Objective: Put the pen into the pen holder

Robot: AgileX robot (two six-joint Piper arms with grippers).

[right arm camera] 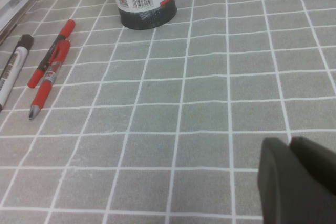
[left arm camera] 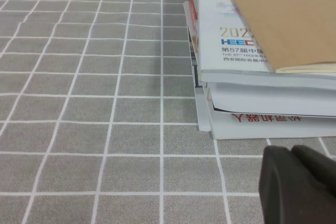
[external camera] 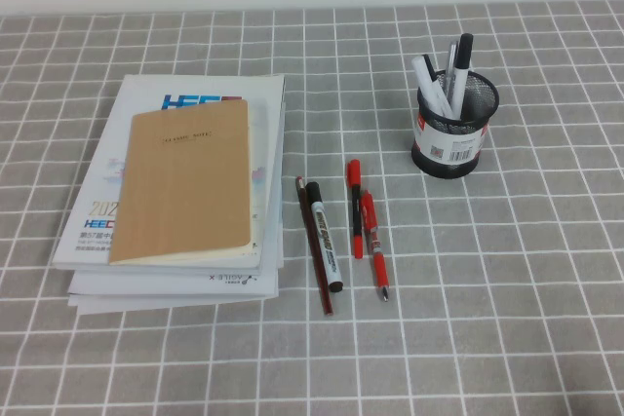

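Glossy plastic pen (external camera: 374,244), wire-mesh pen holder (external camera: 454,129).

High view: raised, angled down. Wrist views: low over table; right shares pen holder (right arm camera: 142,1) with high view (external camera: 450,129).

pen holder (right arm camera: 142,1): top cut off | left gripper (left arm camera: 299,184), right gripper (right arm camera: 299,179): only corner visible

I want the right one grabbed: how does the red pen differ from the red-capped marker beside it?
The pen is red along its whole body with a silver tip; the marker has a black middle between red ends. The pen lies nearer the robot, the marker farther. Both lie flat. Left gripper and right gripper sit back.
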